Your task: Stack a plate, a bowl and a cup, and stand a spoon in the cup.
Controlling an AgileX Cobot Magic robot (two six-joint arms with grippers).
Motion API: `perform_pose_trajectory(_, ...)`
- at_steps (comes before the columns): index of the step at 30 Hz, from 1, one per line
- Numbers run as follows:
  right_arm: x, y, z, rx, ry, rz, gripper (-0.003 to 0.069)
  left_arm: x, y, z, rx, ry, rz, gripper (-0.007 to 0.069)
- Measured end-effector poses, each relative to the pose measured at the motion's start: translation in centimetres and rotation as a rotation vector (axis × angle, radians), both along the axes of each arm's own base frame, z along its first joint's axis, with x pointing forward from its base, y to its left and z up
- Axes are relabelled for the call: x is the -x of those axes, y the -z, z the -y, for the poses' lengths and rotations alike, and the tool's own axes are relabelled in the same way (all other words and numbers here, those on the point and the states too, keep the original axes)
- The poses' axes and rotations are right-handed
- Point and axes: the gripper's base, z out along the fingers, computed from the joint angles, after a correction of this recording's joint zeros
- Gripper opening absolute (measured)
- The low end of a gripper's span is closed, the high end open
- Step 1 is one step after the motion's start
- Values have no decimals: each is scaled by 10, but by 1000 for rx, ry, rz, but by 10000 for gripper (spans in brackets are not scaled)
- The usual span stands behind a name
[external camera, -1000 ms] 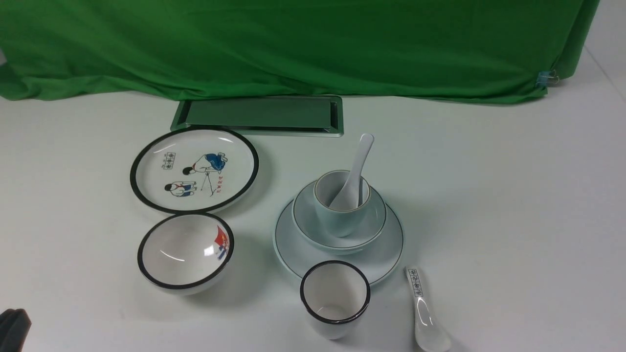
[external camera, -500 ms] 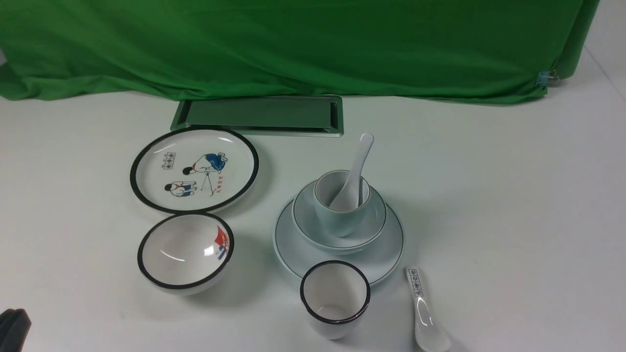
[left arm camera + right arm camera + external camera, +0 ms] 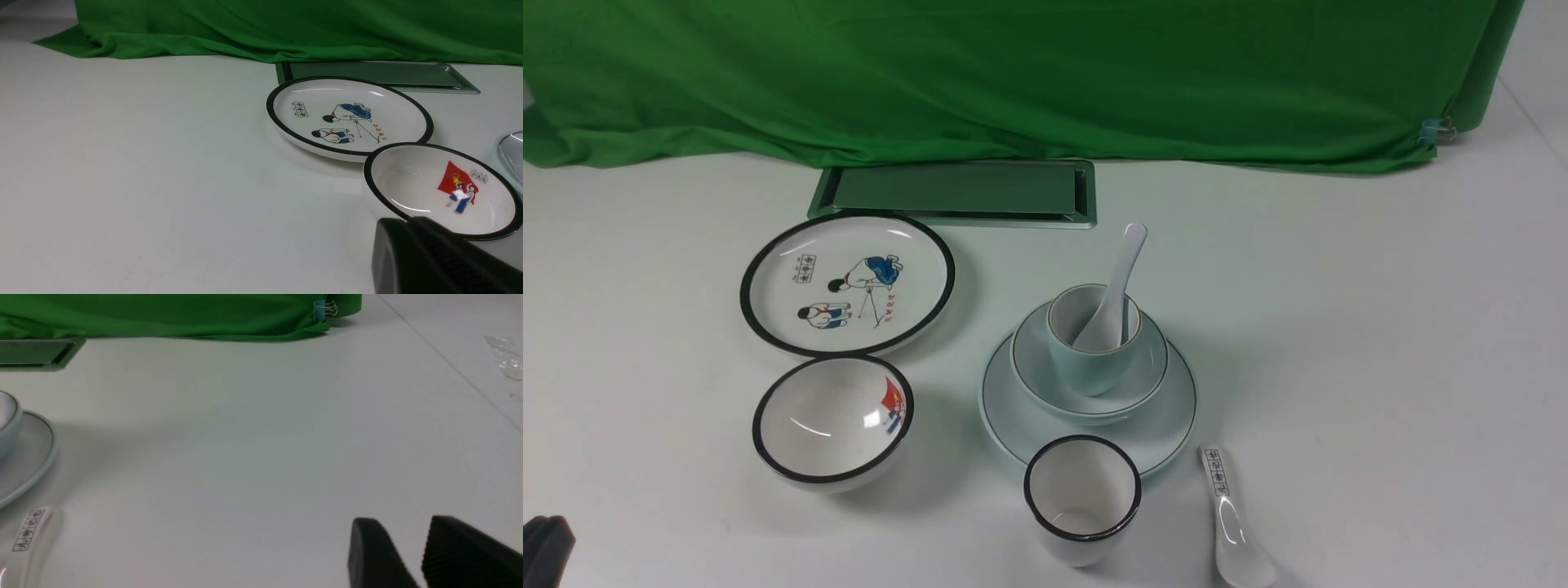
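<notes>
And the stack looks complete: bowl [image 3: 1094, 384] on the plate [image 3: 1168, 425], cup [image 3: 1086, 359] in the bowl, spoon [image 3: 1115, 286] standing in the cup. Left tool [image 3: 433, 261] is closed and empty, well back from the stack; right tool [image 3: 425, 555] has a narrow gap, also empty, off to the side. Nothing seems left.

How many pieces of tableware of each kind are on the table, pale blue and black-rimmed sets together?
Plates: 2, pale blue plate, cartoon plate
Bowls: 2, pale blue bowl, black-rimmed bowl
Cups: 2, pale blue cup, black-rimmed cup
Spoons: 2, plain white spoon, lettered spoon
Total: 8
</notes>
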Motion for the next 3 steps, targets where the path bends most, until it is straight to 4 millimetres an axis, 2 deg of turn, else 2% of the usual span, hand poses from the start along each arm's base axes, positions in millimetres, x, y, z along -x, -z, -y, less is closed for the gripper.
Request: perform_pose_trajectory(3,0,0,0,0,0,0,239,0,0,0,-2,0,0,-29)
